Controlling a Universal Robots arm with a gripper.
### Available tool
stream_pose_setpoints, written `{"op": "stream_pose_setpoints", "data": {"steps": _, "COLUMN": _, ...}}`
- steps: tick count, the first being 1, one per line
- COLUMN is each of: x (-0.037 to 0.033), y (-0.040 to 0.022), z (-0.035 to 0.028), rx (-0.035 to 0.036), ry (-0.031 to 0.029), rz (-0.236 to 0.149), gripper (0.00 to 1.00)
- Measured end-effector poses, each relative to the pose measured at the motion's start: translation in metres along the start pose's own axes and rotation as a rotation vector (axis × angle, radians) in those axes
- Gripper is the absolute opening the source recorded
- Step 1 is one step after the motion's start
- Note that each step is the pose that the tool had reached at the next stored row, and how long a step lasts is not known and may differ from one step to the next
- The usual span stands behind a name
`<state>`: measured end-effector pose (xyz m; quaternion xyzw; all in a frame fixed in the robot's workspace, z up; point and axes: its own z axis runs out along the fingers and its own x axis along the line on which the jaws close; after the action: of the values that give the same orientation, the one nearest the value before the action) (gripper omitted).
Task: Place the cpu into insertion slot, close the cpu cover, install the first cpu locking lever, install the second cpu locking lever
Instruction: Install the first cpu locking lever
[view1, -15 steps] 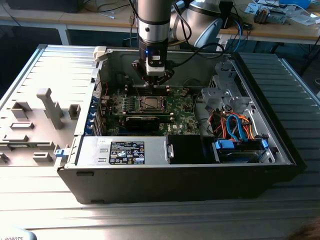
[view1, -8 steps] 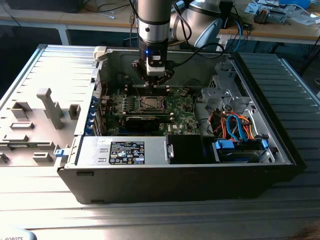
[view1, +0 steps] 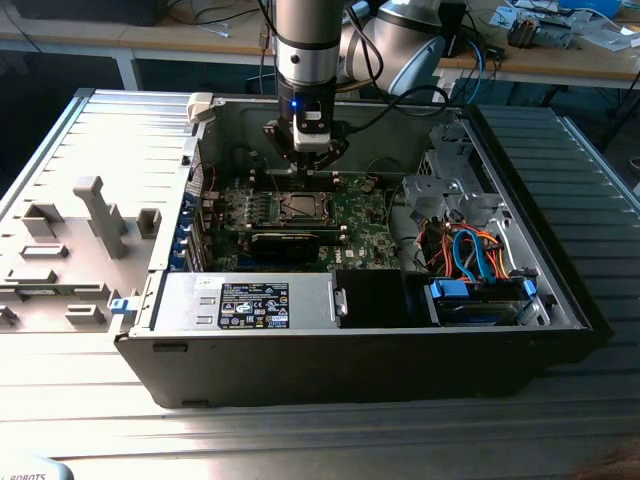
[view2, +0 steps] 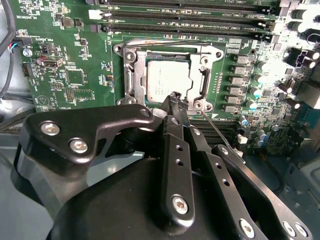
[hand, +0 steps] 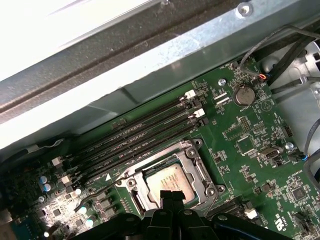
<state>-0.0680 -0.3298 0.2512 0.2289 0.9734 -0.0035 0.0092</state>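
The cpu (view2: 162, 80) lies flat in the insertion slot (view1: 298, 207) on the green board, silver top up. The grey cpu cover (view2: 131, 70) is down around it, framing the chip. My gripper (view2: 174, 96) is shut, and its black fingertips hang above the socket, touching neither chip nor cover. A thin metal locking lever (view2: 220, 134) runs out from a corner of the cover beside the fingers. The first wrist view shows the cpu (hand: 167, 179) and the cover (hand: 196, 161) with the gripper (hand: 170, 194) above the socket. In the exterior view the gripper (view1: 305, 160) hangs just above the socket.
Long black memory slots (hand: 140, 135) run beside the socket, with the metal case wall (hand: 150, 65) behind them. A black expansion card (view1: 285, 240) lies in front of the socket. Loose cables (view1: 470, 250) and drive bays crowd the exterior view's right. A power supply (view1: 250, 300) sits in front.
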Motion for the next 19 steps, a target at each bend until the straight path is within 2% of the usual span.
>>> {"op": "stream_pose_setpoints", "data": {"steps": 19, "x": 0.0, "y": 0.0, "z": 0.0, "rx": -0.0003, "ry": -0.0001, "rz": -0.015, "gripper": 0.11}}
